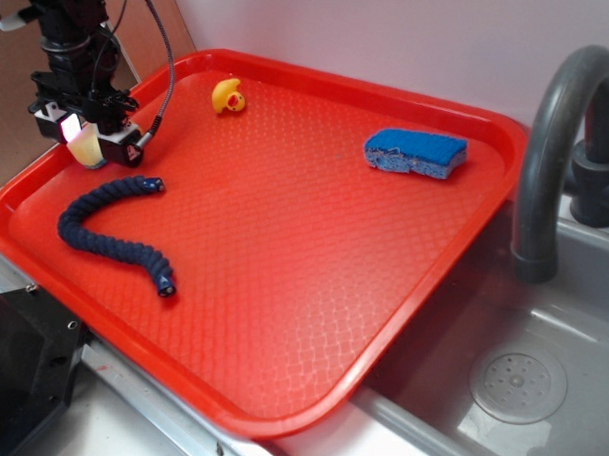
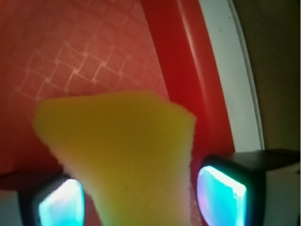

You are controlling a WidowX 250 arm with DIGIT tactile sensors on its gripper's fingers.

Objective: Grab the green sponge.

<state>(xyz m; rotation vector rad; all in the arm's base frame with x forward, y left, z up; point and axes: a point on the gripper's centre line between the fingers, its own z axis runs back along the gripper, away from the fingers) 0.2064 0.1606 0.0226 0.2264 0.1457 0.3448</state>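
Fingers: gripper (image 1: 90, 145) stands at the tray's far-left corner, pointing down. In the wrist view two fingers (image 2: 221, 190) flank a yellow foam block, open at its sides; the left one touches the foam, and a thin strip of red shows by the right one. Not a grip yet: the fingers are still open.

Sponge: green sponge (image 2: 124, 160) sits directly between the fingers, not off to any side. Only the yellow foam shows; the dark scouring layer is out of sight. In the exterior view a pale-yellow lump (image 1: 86, 152) peeks out under the gripper.

Axis: foam runs from the fingers forward across the wrist view, widest at the far end; fingers close across its narrower span.

Height: the sponge rests on the tray.

Judgement: grasp not yet made; what remains is to close the fingers, then a straight lift. Risk is soft foam slipping if the pinch is light.

Tray: red tray (image 1: 317, 288), rim just beside the gripper.

Nearby: navy rope (image 1: 114, 230) just in front of the gripper.

Farther: duck (image 1: 228, 96) near the back rim; blue sponge (image 1: 416, 152) well apart, on the side toward the faucet (image 1: 552, 149) and sink (image 1: 550, 380).
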